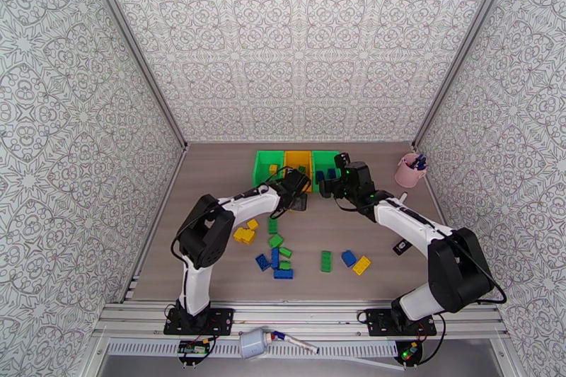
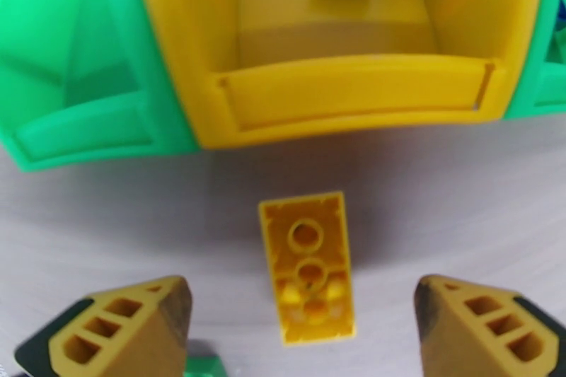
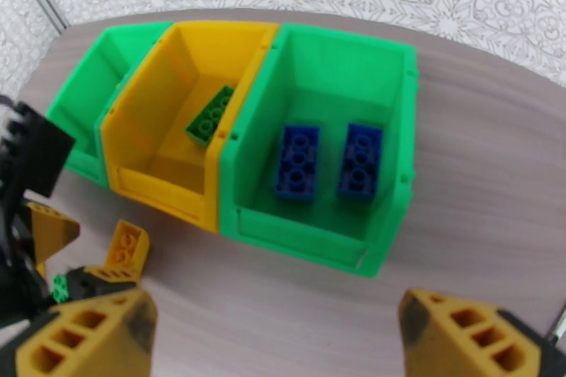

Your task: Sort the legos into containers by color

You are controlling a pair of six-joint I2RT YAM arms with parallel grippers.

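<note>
Facing the yellow bin (image 2: 354,99), our left jaws stand apart, flanking 1 yellow brick (image 2: 309,272). Our right jaws gape too.

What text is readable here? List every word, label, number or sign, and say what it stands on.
No text can be read.
Small black-and-white object: marking too small to read.
Blue bricks in the right green bin: studs too blurred for any lettering.
Yellow brick, hollow side up: no lettering visible.
</note>
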